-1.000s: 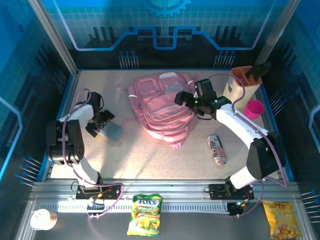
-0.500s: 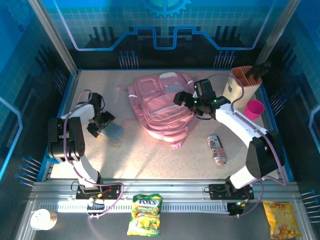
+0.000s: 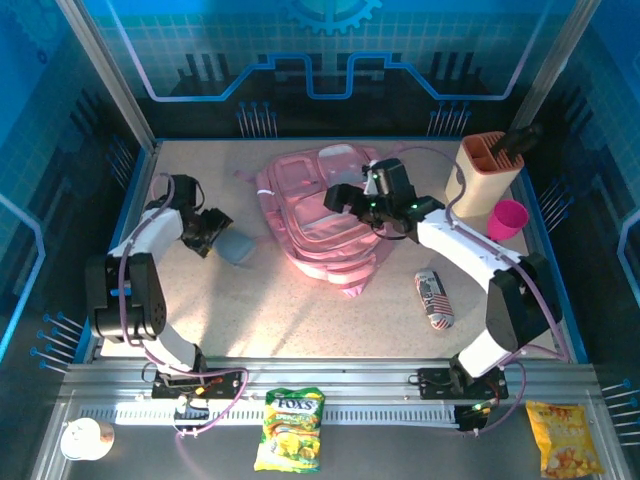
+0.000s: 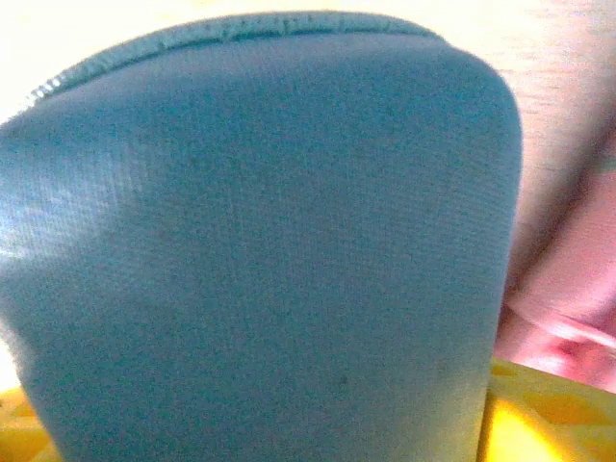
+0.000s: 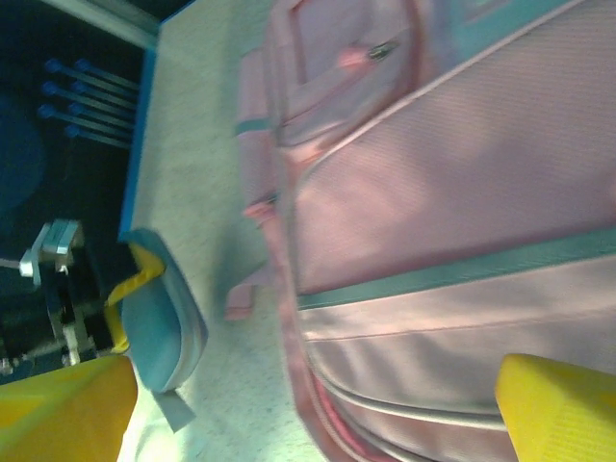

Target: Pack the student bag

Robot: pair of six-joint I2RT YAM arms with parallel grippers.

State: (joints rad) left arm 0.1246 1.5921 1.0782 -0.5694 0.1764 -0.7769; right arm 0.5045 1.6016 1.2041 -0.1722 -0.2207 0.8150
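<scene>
Left of the bag, the L gripper (image 3: 207, 232) is seen closed on a flat blue-grey fabric pouch (image 3: 236, 246), taken by one end. In the L wrist view the pouch's woven face is spread btwn the yellow fingertips. The pouch is held just beside the bag's left edge, apart from it, above the speckled tabletop (image 3: 300, 310).

The student bag (image 3: 318, 228), a large soft pink fabric backpack w/ pale trim and zipped front pockets, is laid flat, front up, mid-tabletop toward the far side. Its long axis is run far-to-near, slanting a little rightward at the near end. No open compartment can be made out; the pockets look zipped in the R wrist view.

Over the bag's far-middle part the R gripper (image 3: 342, 197) is hung, jaws wide, nothing btwn them, pointed leftward across the bag.

Right of the bag, well apart, a striped can (image 3: 434, 299) is laid on its side. Farther right, a pink cup (image 3: 508, 218) and a tan holder (image 3: 484, 166) are stood.

Judgement: a zip probably has to be opened before the pouch can be put in. The R arm is nearer for that, w/ the bag directly beneath it; the pouch would then be brought in rightward from the bag's left.
</scene>
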